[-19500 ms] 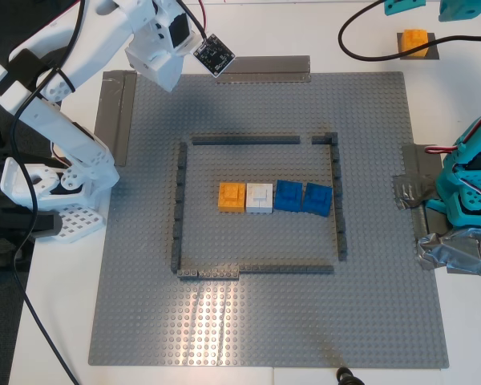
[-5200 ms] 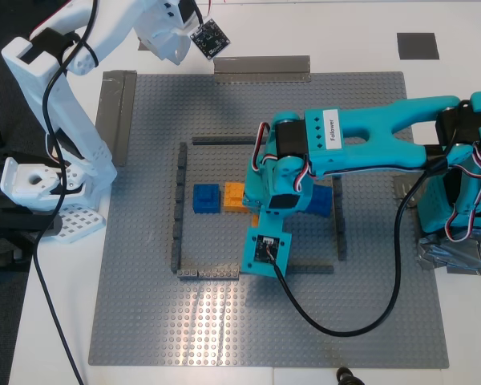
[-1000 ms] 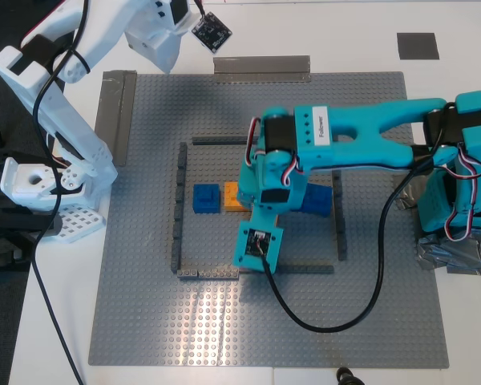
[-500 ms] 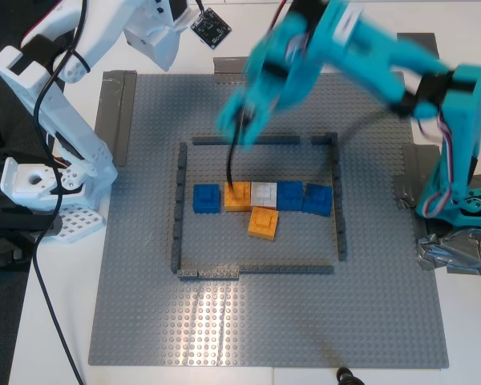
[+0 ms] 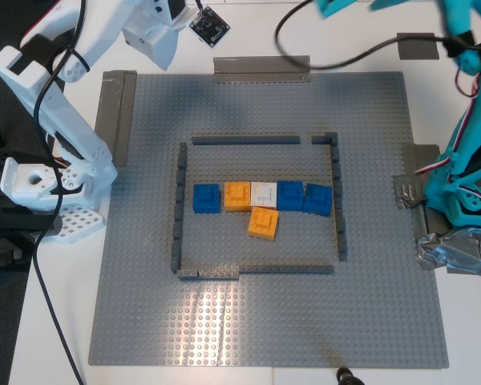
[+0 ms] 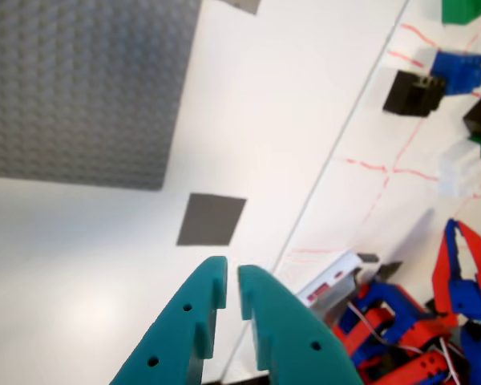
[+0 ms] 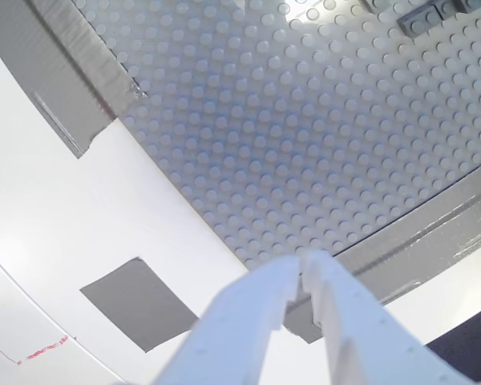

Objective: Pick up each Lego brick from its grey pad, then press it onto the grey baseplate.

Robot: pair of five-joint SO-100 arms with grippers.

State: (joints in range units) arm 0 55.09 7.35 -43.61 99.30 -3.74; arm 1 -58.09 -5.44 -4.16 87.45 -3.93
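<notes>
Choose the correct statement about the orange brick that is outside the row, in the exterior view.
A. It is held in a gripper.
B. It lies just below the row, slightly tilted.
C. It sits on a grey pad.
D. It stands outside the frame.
B: the second orange brick lies on the grey baseplate just below the white brick, slightly askew, inside the frame.

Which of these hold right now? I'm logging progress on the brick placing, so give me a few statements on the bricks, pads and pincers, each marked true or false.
1. The orange brick below the row lies slightly askew inside the frame. True.
2. An orange brick sits on the grey pad at the exterior view's top right. False: that pad is bare.
3. My first pincer holds a brick. False: it holds nothing, jaws nearly together.
4. The row of five includes one white brick. True.
5. My second pincer carries no brick. True.
</notes>
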